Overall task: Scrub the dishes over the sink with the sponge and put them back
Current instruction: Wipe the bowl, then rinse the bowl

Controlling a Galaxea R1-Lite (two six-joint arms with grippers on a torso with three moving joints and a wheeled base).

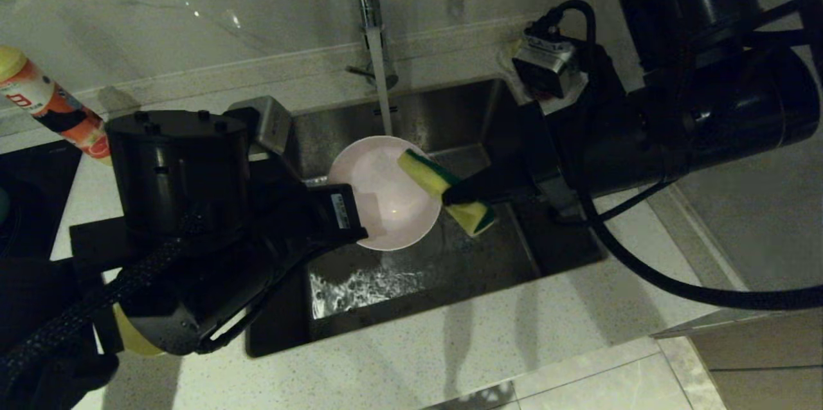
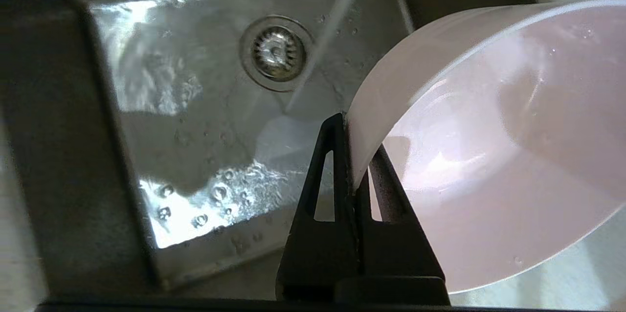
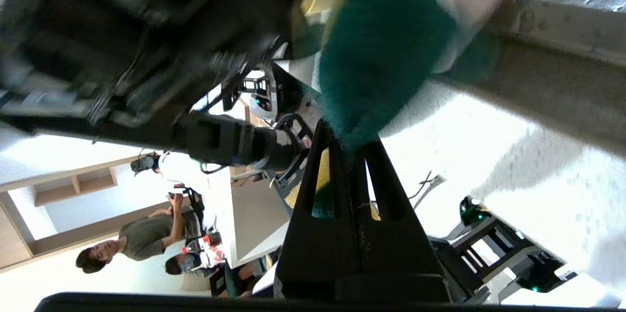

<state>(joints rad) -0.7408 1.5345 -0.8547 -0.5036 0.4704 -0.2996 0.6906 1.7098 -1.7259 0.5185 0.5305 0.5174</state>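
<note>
Left gripper (image 1: 360, 220) at 7 o'clock, jaws clamped on rim of one pale pink bowl (image 1: 386, 195), round, smooth, wet | bowl held mid-picture over the sink (image 1: 450, 268) | right gripper (image 1: 450, 195) at 3 o'clock, jaws clamped on one sponge (image 1: 443, 188), yellow with green top, touching bowl's rim | one faucet (image 1: 370, 5) at 12 o'clock, water running | one bottle (image 1: 54, 108) at 9 o'clock on worktop (image 1: 450, 346)

Left arm reaches in from the sink's (image 1: 450, 108) left edge, its left gripper (image 1: 360, 230) clamped tight on the rim of the pale pink bowl (image 1: 386, 195), one finger inside the wall, one outside, holding it tilted above the basin. Right arm comes across from the right edge, wrist level, right gripper (image 1: 453, 195) pinched on the sponge (image 1: 443, 188), pressed at the bowl's rim.
</note>
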